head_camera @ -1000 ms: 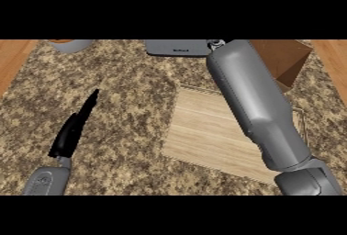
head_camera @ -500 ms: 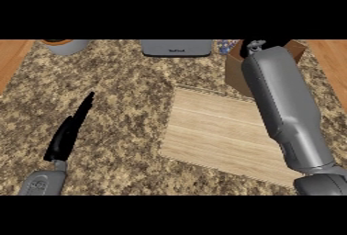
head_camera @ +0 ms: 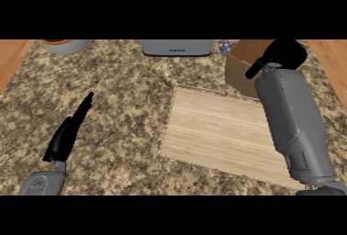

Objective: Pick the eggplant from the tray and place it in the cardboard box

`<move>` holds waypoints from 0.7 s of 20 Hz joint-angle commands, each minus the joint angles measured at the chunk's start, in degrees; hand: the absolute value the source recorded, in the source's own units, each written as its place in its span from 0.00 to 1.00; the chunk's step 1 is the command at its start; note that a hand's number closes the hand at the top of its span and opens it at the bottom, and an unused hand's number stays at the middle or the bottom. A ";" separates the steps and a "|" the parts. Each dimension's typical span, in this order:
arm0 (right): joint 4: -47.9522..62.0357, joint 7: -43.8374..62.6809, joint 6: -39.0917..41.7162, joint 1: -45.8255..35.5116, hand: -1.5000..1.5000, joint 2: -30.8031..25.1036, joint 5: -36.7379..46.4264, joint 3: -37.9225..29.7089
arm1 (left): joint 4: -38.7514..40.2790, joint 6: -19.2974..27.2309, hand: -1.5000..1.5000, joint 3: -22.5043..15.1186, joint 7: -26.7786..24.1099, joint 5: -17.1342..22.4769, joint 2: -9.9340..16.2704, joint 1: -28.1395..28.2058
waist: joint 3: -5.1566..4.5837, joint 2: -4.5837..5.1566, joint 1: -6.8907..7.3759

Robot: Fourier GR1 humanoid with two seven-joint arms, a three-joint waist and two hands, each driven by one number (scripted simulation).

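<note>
- Reaching up the right side of the frame, the right forearm stretches from the lower right corner to the cardboard box [head_camera: 241,69] in the upper right.
- The right hand [head_camera: 283,53] sits over the box's open top, seen from the back. Its fingers are curled downward into the box, and what they close on cannot be made out from here.
- The eggplant is not visible anywhere; it may be hidden under that hand or inside the box, and the view does not settle which.
- The tray [head_camera: 217,133], a pale wooden slab, lies in the middle right of the frame, its right edge running under the forearm. No object shows on its visible surface.
- Over at lower left, the left hand [head_camera: 68,133] rests edge-on, fingers straight and pressed together, pointing toward the top of the frame.
- Along the top edge: a grey pot [head_camera: 65,45] with an orange rim at upper left, and a grey appliance [head_camera: 176,47] at top centre.
- A small patterned object [head_camera: 226,45] peeks out just left of the box.
- The speckled granite worktop [head_camera: 129,82] carries everything, with wood strips at both upper corners.
</note>
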 commanded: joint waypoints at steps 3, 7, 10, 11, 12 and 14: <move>-2.78 -10.07 -16.64 1.20 0.00 0.44 -3.79 -1.44 | 1.49 -0.97 0.50 0.84 0.22 0.68 0.46 -1.78 | 0.02 0.23 0.26; -6.80 -15.39 -27.30 2.00 0.00 1.50 -8.99 -4.39 | -0.20 -0.47 0.50 -0.15 1.05 -0.51 0.31 -1.16 | 0.07 0.01 0.12; -5.90 -20.39 -31.11 4.03 0.00 0.95 -15.24 -7.48 | -0.19 0.11 0.50 -0.15 0.92 0.00 -1.18 -0.80 | 0.04 0.02 0.10; -4.24 -18.56 -33.88 1.08 0.00 0.74 -15.38 -8.92 | -2.12 -0.98 0.50 -0.19 1.37 0.03 0.11 0.16 | 0.05 0.13 0.91; -5.51 -22.30 -36.56 4.37 0.00 2.66 -17.70 -8.72 | 0.98 0.62 0.50 -0.51 0.49 -0.93 -1.32 -0.70 | 0.03 0.14 0.18; -6.06 -24.17 -38.57 3.63 0.00 -0.05 -20.91 -11.22 | 0.75 -1.93 0.50 1.35 0.30 1.26 0.76 -1.23 | 0.03 0.13 0.26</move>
